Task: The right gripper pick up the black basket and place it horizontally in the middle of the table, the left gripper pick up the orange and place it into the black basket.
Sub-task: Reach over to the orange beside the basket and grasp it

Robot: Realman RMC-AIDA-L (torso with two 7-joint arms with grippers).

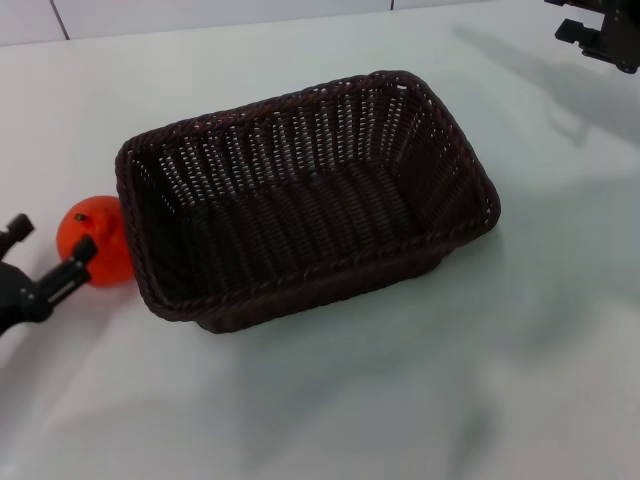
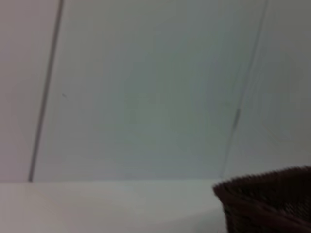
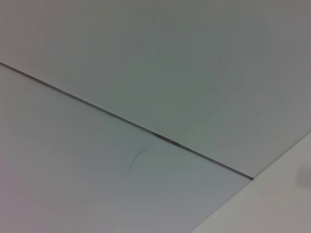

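The black basket point(image 1: 300, 200) stands upright and empty in the middle of the white table point(image 1: 400, 400), its long side running roughly across my view. A corner of it shows in the left wrist view point(image 2: 267, 204). The orange point(image 1: 92, 235) lies on the table against the basket's left end. My left gripper point(image 1: 50, 242) is open at the left edge, with one fingertip point(image 1: 80, 252) in front of the orange and the other to its left. My right gripper point(image 1: 585, 25) is up at the far right corner, away from the basket, open and empty.
A white tiled wall point(image 1: 200, 15) runs behind the table's far edge and fills the right wrist view point(image 3: 146, 73). Bare table surface lies in front of and to the right of the basket.
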